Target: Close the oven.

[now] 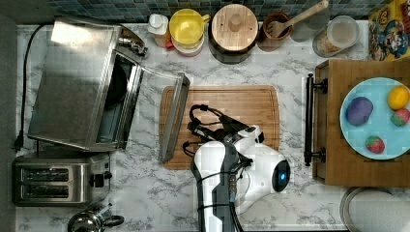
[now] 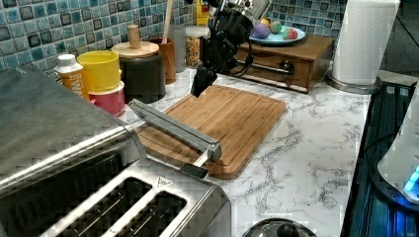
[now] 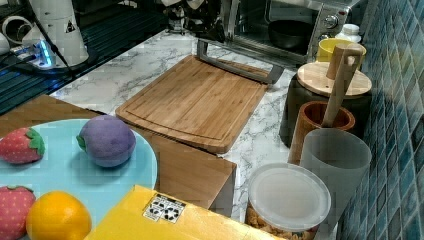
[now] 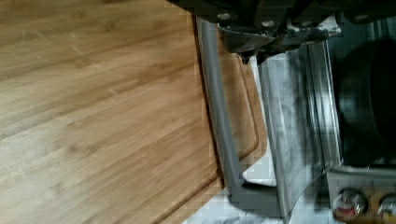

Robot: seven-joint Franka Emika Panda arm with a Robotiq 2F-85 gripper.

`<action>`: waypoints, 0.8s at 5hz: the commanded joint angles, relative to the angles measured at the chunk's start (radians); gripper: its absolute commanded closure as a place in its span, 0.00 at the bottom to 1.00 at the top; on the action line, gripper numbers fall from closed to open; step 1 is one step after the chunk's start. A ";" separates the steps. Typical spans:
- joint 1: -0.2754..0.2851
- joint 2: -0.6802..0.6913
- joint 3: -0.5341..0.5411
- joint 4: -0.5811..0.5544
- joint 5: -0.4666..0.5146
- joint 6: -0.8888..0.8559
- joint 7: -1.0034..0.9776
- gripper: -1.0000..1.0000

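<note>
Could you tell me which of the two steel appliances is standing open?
The oven: its glass door is dropped toward the cutting board. The two-slot toaster beside it has no door.

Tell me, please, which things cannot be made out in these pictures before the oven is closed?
- Gripper: open or shut is unclear; the left view shows it as a dark shape.
- Oven interior: too dark in the top view; in the right view, the dark round thing inside cannot be identified.
- Oven knobs: cut off by the wrist view's edge; settings unreadable.

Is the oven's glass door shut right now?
No, the oven door hangs dropped open, its bar handle over the cutting board.
</note>
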 commanded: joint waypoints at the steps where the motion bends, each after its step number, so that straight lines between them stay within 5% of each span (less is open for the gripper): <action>1: 0.051 0.110 0.080 0.106 0.255 0.088 -0.325 1.00; 3: 0.055 0.125 0.091 0.141 0.418 0.156 -0.452 1.00; 4: 0.050 0.107 0.087 0.147 0.425 0.111 -0.458 1.00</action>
